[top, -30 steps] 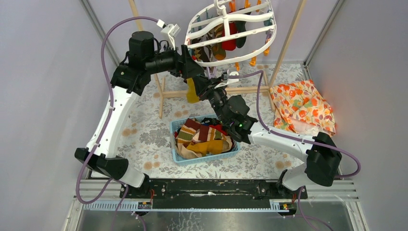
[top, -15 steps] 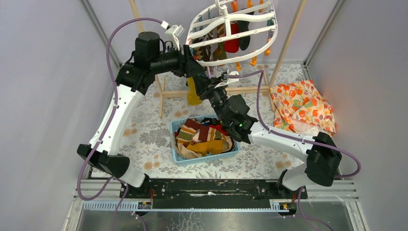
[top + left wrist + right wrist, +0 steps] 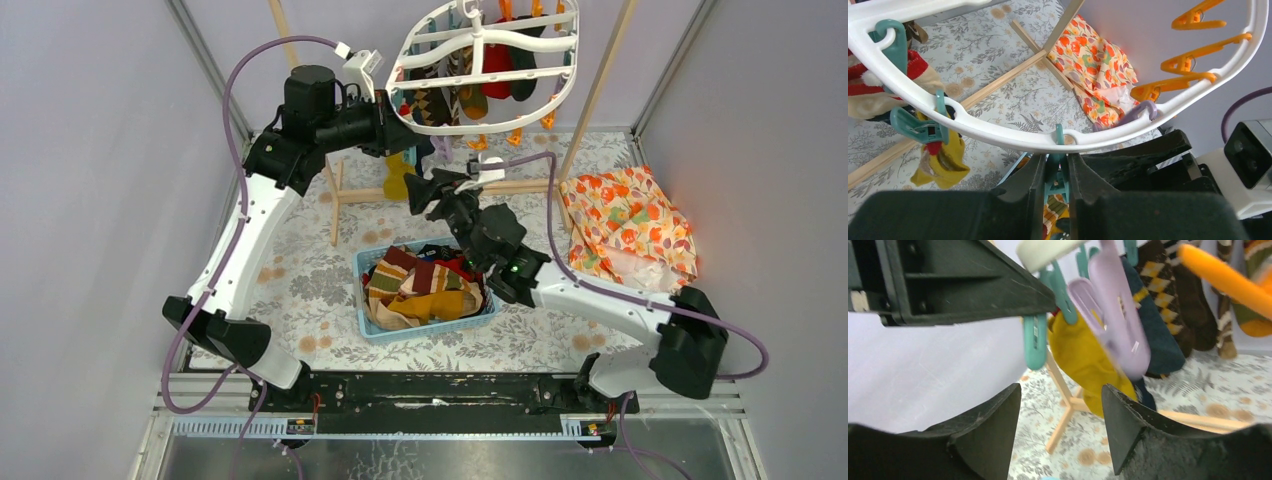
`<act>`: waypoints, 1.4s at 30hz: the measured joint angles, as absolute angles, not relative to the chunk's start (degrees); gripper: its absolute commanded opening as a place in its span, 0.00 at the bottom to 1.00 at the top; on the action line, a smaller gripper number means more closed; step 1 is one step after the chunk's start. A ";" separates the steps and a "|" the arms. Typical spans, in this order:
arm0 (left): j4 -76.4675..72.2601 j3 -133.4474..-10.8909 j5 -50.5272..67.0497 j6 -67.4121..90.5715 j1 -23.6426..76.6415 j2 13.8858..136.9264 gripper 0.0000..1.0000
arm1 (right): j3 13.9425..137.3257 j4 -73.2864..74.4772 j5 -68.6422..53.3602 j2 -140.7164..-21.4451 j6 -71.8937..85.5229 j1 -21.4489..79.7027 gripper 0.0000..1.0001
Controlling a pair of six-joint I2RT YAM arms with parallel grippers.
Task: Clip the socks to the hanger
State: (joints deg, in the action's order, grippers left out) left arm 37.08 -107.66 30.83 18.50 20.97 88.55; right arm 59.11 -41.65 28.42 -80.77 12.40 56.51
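The white hanger (image 3: 487, 38) hangs at the back with several socks clipped under it. In the left wrist view my left gripper (image 3: 1055, 167) sits just under the hanger rim (image 3: 998, 135), shut on a teal clip (image 3: 1057, 175). Beside it a mustard sock (image 3: 943, 160) hangs under another teal clip (image 3: 918, 127). My right gripper (image 3: 1060, 405) stands open and empty, a little short of the mustard sock (image 3: 1083, 360) and a blurred lilac clip (image 3: 1118, 325). Seen from above, the left gripper (image 3: 408, 128) is at the hanger's left rim and the right gripper (image 3: 420, 190) is below it.
A blue basket (image 3: 430, 327) full of loose socks stands mid-table, under the right forearm. The wooden rail frame (image 3: 600, 80) carries the hanger, its foot bar behind the grippers. An orange floral cloth (image 3: 625, 225) lies at the right. Orange clips (image 3: 1188, 60) dangle from the far rim.
The right gripper has opened, let go of the lilac clip and drawn back; the clip stays hanging. The left gripper has closed on a teal clip. The hanger has swung.
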 measured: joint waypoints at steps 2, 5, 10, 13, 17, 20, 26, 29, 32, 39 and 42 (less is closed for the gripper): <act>37.10 -107.66 30.57 18.35 20.97 88.42 0.07 | 57.12 -38.87 29.08 -77.73 12.88 56.51 0.70; 37.19 -107.66 30.44 17.85 20.97 88.07 0.07 | 52.58 -33.69 29.41 -70.81 14.61 56.53 0.70; 37.28 -107.66 30.41 16.93 20.97 87.33 0.06 | 45.04 -23.94 26.17 -60.97 19.53 56.53 0.70; 37.32 -107.66 30.41 16.56 20.97 87.13 0.06 | 41.80 -18.20 21.71 -59.66 22.61 56.58 0.70; 37.39 -107.66 30.44 16.08 20.97 87.13 0.06 | 39.07 -13.04 16.16 -63.18 26.57 56.58 0.71; 37.60 -107.66 30.48 15.66 20.97 87.13 0.06 | 38.26 -10.96 13.21 -67.75 27.64 56.62 0.72; 38.24 -107.66 30.94 14.98 20.97 87.13 0.07 | 38.46 -10.02 10.96 -73.82 23.62 56.62 0.72; 38.30 -107.66 31.16 14.61 20.97 87.13 0.07 | 39.62 -9.15 9.37 -75.68 18.90 56.10 0.71; 38.33 -107.66 31.35 14.39 20.97 87.07 0.08 | 41.98 -8.49 4.56 -77.17 13.58 53.84 0.71; 38.48 -107.66 32.56 13.96 20.97 87.02 0.08 | 48.64 -6.20 -9.82 -81.93 3.68 47.70 0.69; 38.63 -107.66 32.67 13.54 20.97 87.02 0.08 | 51.79 -4.32 -15.77 -84.84 0.27 47.68 0.69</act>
State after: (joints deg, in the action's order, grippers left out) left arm 38.63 -107.66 32.67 13.54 20.97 87.02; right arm 51.79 -4.32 -15.77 -84.84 0.27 47.68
